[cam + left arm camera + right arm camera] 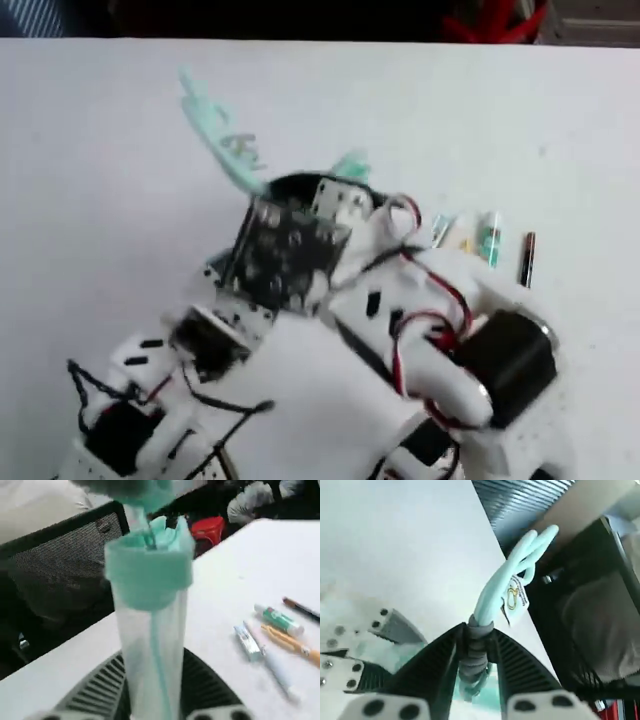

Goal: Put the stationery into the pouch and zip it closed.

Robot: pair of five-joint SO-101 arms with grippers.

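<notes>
A translucent pouch [150, 630] with a mint-green end stands upright between the fingers of my left gripper [152, 702], which is shut on it. In the high view the pouch's mint cord sticks out toward the far left from where the two arms meet. My right gripper [477, 647] is shut on the grey part of the pouch's mint cord [507, 587]. On the table to the right lie a green-and-white tube [278, 620], a brown pen [300, 608], an orange pen [295, 646], a small blue stick [247, 642] and a white pen [275, 667].
The stationery [488, 242] lies in a short row right of the arms. The right arm [450, 340] with red wires meets the left arm [190, 345] over the middle of the table. A black mesh chair [60, 565] stands beyond the far table edge.
</notes>
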